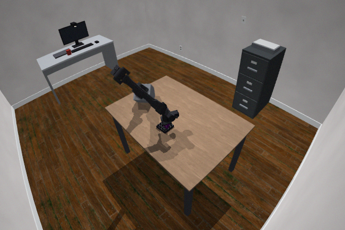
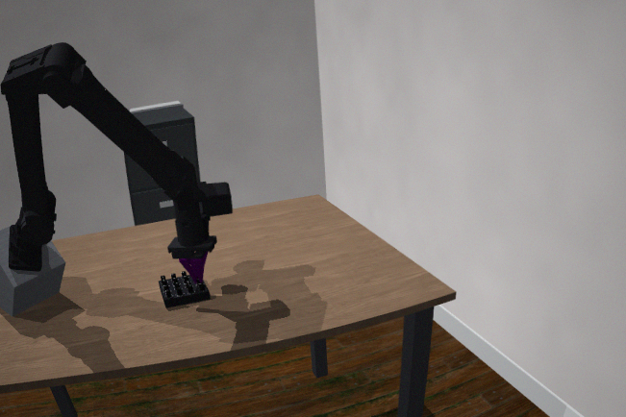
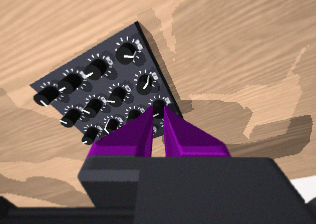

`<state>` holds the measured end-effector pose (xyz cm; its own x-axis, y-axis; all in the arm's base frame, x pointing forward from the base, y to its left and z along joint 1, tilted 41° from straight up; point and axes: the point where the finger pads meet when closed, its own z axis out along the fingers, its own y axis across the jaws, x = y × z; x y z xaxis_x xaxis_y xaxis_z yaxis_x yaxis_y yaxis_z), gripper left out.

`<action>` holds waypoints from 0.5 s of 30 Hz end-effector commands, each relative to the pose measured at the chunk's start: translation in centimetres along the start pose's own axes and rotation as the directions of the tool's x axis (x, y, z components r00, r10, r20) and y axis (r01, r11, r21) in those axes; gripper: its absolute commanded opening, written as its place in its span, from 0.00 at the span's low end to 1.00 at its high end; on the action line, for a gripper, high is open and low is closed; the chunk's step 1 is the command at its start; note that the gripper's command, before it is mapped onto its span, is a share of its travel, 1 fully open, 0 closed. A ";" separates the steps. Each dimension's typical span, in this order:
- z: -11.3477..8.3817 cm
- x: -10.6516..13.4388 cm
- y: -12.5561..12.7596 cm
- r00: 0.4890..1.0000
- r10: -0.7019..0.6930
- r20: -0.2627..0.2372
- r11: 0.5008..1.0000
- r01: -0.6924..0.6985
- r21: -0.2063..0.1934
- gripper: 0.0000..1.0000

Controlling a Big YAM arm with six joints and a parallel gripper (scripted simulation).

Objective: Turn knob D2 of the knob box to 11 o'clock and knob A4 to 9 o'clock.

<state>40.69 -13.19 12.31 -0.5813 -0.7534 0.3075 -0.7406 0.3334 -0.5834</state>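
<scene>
The knob box (image 2: 184, 290) stands flat on the wooden table (image 2: 372, 275), roughly in the middle of the tabletop and somewhat toward its front edge in the exterior view, well apart from every corner. It is a small black square block with four rows of four black knobs, each knob carrying a white line and ringed by white marks.

The black arm (image 2: 126, 133) rises from a grey base (image 2: 8, 289) near the left edge of the tabletop, bends over at the top and slopes down to the box. Its gripper (image 3: 158, 116) points straight down onto the box, at the side of it farther from the base. The purple fingers stand almost closed, with only a narrow gap between them, and their tips pinch one knob (image 3: 158, 104). In the wrist view this knob sits in the column along the box's right-hand edge, third from the far corner; the printed names are too small to read, so which knob it is I cannot tell. The other knobs are untouched by the fingers.

The shadows of the arm fall across the tabletop around the box. A dark filing cabinet (image 1: 258, 78) stands on the floor beyond the table.
</scene>
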 end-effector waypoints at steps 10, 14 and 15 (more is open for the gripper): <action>-0.1 -0.3 -0.6 0.965 -0.263 0.006 0.965 0.263 0.015 0.07; 0.0 -0.3 -0.6 0.948 -0.318 0.005 0.948 0.318 0.015 0.07; 0.0 -0.3 -0.6 0.944 -0.330 0.005 0.944 0.330 0.015 0.07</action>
<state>40.71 -13.19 12.32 -0.3730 -0.8135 0.4462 -0.8642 0.1295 -0.4862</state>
